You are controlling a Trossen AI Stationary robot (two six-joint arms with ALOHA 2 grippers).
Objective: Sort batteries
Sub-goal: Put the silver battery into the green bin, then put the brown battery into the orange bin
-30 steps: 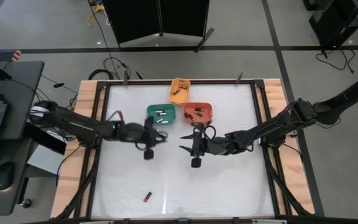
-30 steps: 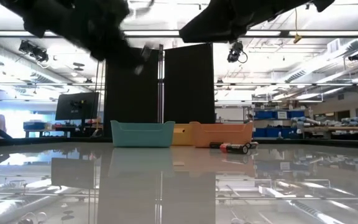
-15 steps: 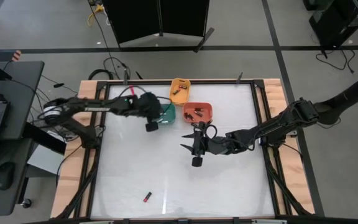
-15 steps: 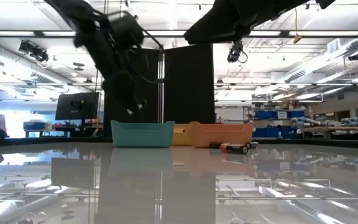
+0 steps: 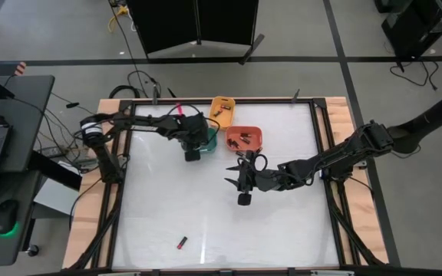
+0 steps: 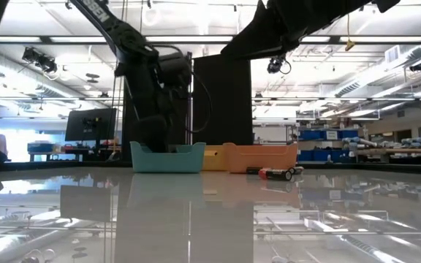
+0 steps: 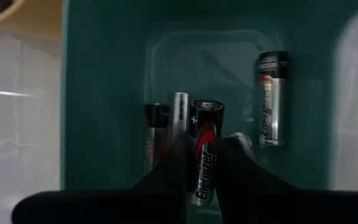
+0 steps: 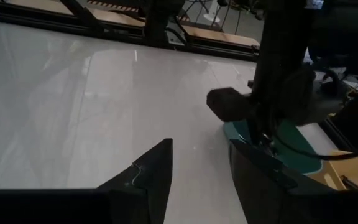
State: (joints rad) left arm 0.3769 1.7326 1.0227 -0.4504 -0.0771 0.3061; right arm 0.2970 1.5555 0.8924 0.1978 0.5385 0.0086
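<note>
The left gripper (image 7: pixel 201 171) reaches down into the teal bin (image 5: pixel 206 139), its fingers pinching a black and red battery (image 7: pixel 205 152); more batteries (image 7: pixel 271 99) lie on the bin's floor. The right gripper (image 5: pixel 235 181) hovers with jaws wide and empty, in front of the red bin; a lone battery (image 5: pixel 182 243) lies on the table, well away from that bin.

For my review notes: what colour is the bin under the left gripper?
Teal bin, best seen in the left wrist view, below the left gripper.
</note>
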